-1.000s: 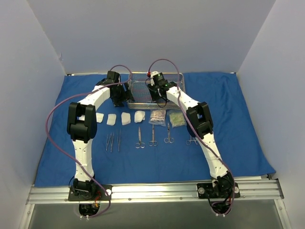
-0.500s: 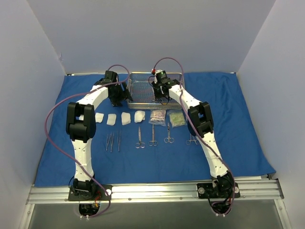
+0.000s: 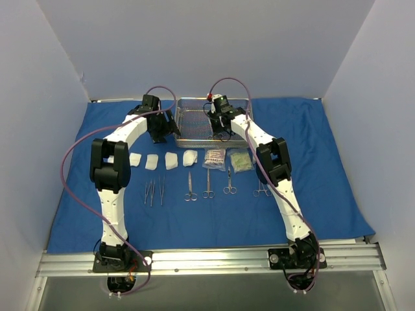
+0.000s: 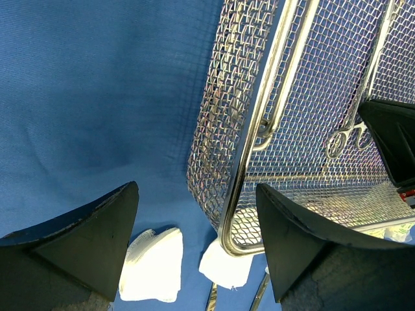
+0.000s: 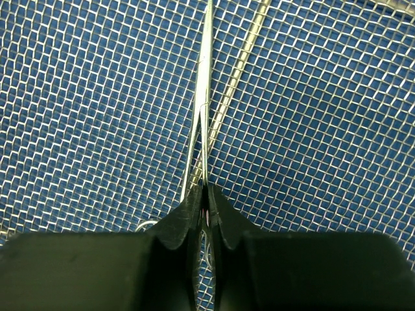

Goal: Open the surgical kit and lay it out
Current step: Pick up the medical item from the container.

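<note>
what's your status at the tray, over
Right pincer shut on ring-handled instrument inside wire-mesh tray. Left pincer open, at the tray's corner. Nothing seen blocking either.

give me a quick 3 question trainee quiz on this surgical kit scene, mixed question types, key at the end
1. How many white gauze pads lie in the row on the blue cloth?
2. True or false: the left hand is shut on the rectangular steel wire-mesh tray.
3. What does the right hand grip? A) a white gauze pad B) a slim steel ring-handled instrument lying in the tray C) the tray's rim

Key: 1) five; 2) false, it is open beside the tray's corner; 3) B
</note>
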Action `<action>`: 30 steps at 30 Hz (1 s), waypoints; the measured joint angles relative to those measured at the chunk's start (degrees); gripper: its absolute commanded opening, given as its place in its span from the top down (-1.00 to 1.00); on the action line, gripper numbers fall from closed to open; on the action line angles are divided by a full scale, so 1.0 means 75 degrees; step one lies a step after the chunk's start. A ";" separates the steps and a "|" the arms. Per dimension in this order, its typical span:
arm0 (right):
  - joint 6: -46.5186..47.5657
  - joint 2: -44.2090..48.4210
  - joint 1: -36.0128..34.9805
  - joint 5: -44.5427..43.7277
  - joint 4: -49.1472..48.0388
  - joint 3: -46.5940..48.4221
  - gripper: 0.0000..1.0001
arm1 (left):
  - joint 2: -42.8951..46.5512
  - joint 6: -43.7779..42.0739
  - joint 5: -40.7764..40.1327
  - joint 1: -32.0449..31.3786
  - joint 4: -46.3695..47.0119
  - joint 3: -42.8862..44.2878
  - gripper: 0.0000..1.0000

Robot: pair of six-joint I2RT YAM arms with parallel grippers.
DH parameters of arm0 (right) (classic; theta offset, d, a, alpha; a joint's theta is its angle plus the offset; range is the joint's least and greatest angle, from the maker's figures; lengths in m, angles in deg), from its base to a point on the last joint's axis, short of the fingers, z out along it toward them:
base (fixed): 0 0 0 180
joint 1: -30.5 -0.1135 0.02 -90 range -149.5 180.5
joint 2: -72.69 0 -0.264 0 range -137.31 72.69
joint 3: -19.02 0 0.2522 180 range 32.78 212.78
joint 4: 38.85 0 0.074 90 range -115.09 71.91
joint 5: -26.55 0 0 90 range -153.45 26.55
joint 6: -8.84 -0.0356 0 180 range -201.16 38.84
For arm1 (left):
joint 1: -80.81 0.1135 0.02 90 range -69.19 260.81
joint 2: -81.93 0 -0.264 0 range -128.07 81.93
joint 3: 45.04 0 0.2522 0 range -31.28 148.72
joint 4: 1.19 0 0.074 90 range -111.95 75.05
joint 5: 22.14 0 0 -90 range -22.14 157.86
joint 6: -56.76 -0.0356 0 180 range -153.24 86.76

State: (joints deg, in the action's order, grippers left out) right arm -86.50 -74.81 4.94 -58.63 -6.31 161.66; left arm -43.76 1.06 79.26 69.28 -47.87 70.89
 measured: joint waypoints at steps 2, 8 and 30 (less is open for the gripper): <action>0.0058 0.0029 0.0023 0.0096 -0.0067 -0.0079 1.00 | 0.0000 0.0003 0.0000 0.0000 -0.0003 0.0000 -0.64; 0.0152 0.0090 0.0026 0.0119 -0.0166 -0.0178 1.00 | -0.0003 0.0003 0.0000 0.0000 0.0000 0.0000 -0.64; 0.0793 0.1090 -0.0050 -0.0845 -0.1504 -0.1781 1.00 | -0.0093 0.0152 -0.0041 -0.0006 0.0020 0.0125 -0.64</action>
State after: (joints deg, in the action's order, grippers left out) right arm -80.55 -66.64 4.57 -64.97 -17.59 148.31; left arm -44.46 2.20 78.95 69.24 -47.72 71.83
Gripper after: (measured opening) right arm 0.008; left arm 0.822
